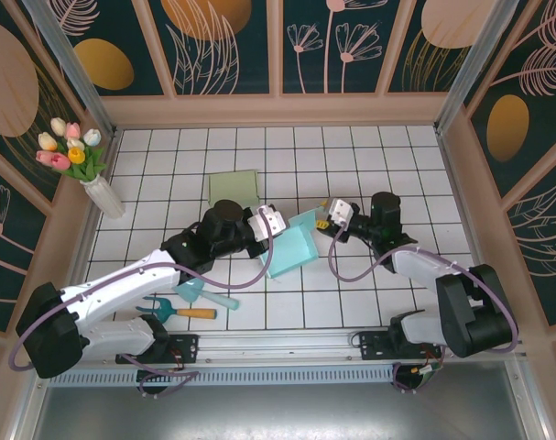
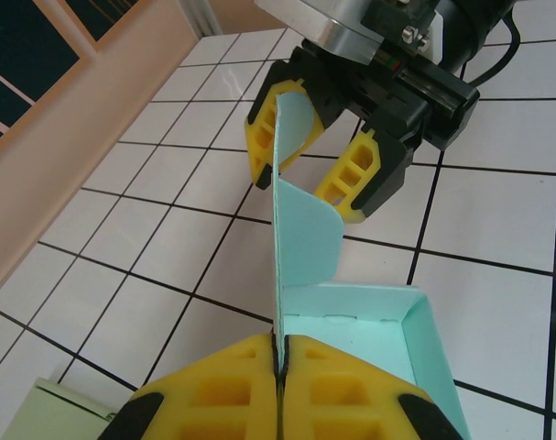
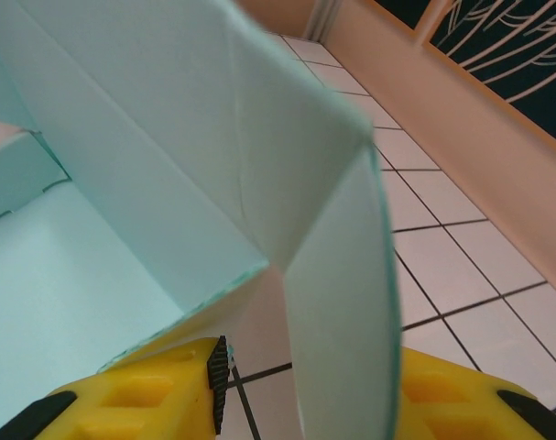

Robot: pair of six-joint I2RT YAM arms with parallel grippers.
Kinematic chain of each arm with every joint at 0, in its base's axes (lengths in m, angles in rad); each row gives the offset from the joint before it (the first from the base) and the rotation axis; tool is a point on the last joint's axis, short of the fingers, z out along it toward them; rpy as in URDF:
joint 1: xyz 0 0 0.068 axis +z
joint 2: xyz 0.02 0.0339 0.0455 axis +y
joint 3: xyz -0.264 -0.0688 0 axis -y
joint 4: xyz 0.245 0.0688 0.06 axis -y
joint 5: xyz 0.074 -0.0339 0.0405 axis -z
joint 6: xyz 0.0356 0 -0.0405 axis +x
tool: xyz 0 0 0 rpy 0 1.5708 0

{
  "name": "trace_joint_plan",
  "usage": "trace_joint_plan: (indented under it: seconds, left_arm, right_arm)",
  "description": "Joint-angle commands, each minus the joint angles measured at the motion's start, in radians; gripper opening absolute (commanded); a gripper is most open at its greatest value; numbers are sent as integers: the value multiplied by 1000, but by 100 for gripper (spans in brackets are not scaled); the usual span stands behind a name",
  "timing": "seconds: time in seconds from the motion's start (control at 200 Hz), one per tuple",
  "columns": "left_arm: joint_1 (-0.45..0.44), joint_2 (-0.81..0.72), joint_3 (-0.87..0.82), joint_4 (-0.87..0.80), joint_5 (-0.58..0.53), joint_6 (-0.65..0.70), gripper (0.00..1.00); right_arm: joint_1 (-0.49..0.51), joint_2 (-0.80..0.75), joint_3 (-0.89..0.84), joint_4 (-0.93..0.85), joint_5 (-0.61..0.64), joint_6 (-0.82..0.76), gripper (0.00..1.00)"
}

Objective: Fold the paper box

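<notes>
The teal paper box [image 1: 291, 252] lies half-formed on the white tiles between the two arms. My left gripper [image 1: 276, 223] is shut on the box's upright side wall [image 2: 300, 229], its yellow fingers [image 2: 213, 394] pressed together over the thin card at the wall's base [image 2: 279, 353]. The box's floor [image 2: 351, 325] and low walls lie just right of that pinch. My right gripper [image 2: 314, 156] straddles the wall's far curved end, its jaws apart with gaps to the card. In the right wrist view the curved flap [image 3: 342, 302] stands between the fingers of the right gripper [image 3: 310, 385].
A pale green sheet [image 1: 234, 188] lies on the tiles behind the box. A vase of tulips [image 1: 103, 194] stands at the far left. A teal scoop [image 1: 200, 291] and an orange-handled rake [image 1: 181, 312] lie near the left arm. Wooden walls ring the table.
</notes>
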Motion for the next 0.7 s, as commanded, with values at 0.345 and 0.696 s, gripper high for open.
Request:
trace_joint_plan:
  seconds: [0.345, 0.696]
  left_arm:
    - [7, 18, 3, -5, 87, -7, 2]
    - [8, 19, -8, -10, 81, -4, 2]
  right_arm:
    - [36, -26, 81, -99, -115, -87, 39]
    - [34, -47, 124, -196, -108, -136, 44]
